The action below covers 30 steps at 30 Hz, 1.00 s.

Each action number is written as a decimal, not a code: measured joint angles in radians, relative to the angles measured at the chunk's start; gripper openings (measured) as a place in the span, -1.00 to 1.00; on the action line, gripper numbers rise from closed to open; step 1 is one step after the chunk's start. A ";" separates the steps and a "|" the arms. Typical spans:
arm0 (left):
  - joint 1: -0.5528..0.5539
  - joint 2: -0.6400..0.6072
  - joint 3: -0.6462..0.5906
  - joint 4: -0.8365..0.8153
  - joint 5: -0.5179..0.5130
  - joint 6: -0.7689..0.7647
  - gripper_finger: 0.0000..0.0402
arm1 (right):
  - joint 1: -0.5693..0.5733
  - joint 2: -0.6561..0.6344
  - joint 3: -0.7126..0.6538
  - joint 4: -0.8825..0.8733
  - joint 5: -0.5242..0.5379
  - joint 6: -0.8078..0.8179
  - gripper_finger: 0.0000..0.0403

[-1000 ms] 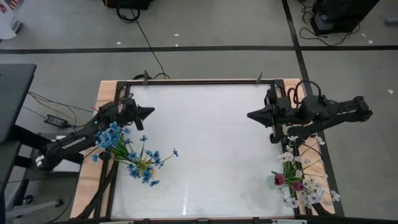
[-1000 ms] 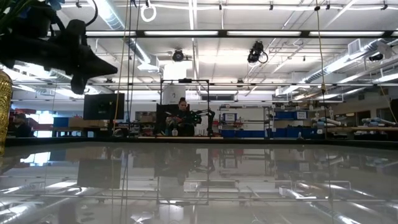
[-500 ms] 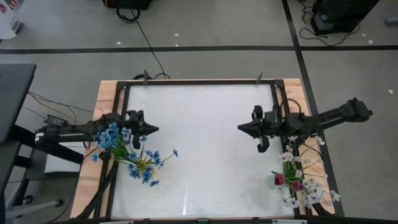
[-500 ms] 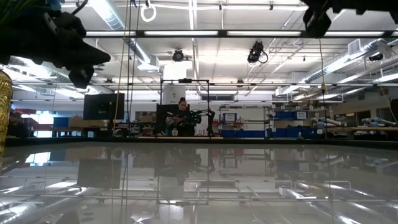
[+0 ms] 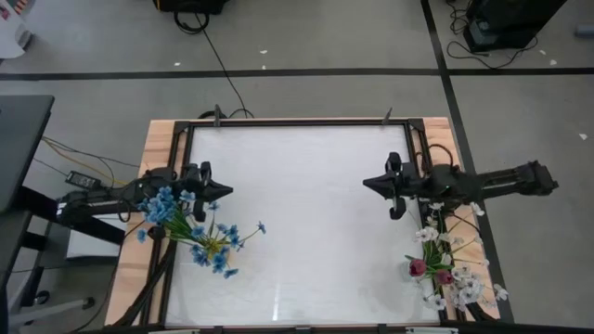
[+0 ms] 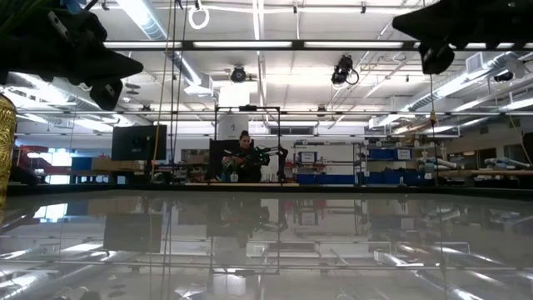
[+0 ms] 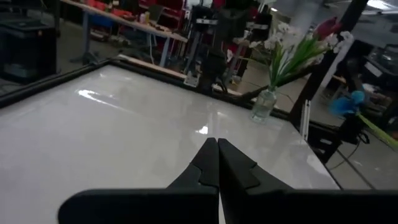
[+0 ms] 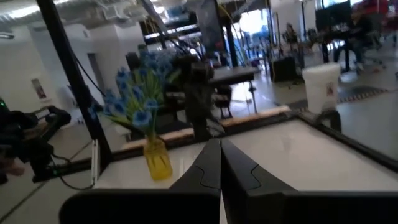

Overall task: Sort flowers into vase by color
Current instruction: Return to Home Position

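Note:
Blue-blossom sprigs [image 5: 200, 232] stand bunched in a yellow vase [image 8: 157, 160] near the table's left edge. White sprays and red-purple tulip buds [image 5: 444, 264] stand in a clear glass vase [image 7: 265, 104] near the right near corner. My left gripper [image 5: 227, 190] is shut and hovers just beyond the blue bunch, pointing toward the table's middle. My right gripper [image 5: 366, 183] is shut too. It hovers beyond the white and red bunch and points at the left gripper across the bare white top. Neither holds a flower.
A black frame [image 5: 297, 121] borders the white tabletop, with wooden margins outside it. The wide middle of the table [image 5: 297, 223] lies bare between the two vases. Cables [image 5: 83, 176] trail off the left side. A person [image 6: 244, 154] sits far off in the room behind.
Both grippers moved a little toward the near edge and stayed shut. The right arm stretched out more level, reached toward the table's left, then drew back slightly. It came into the low view at the top right. The flowers stayed in their vases.

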 joint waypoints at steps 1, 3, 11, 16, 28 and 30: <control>0.000 -0.013 0.000 -0.015 0.000 0.011 -1.00 | -0.010 -0.034 -0.001 -0.045 -0.011 0.009 -0.97; 0.000 -0.043 0.001 -0.073 0.001 0.020 -1.00 | -0.023 -0.095 -0.001 -0.106 -0.028 0.015 -0.97; -0.018 -0.112 0.001 -0.202 0.068 -0.013 -1.00 | -0.026 -0.205 -0.141 -0.032 0.031 0.027 -0.98; -0.021 -0.171 0.002 -0.176 0.062 0.041 -1.00 | -0.026 -0.209 -0.214 0.040 0.024 0.069 -0.98; -0.020 -0.168 0.000 -0.240 0.009 0.169 -1.00 | -0.042 -0.270 -0.261 0.076 -0.064 0.043 -0.98; -0.020 -0.168 0.000 -0.234 0.006 0.181 -1.00 | -0.053 -0.294 -0.261 0.066 -0.069 0.037 -0.98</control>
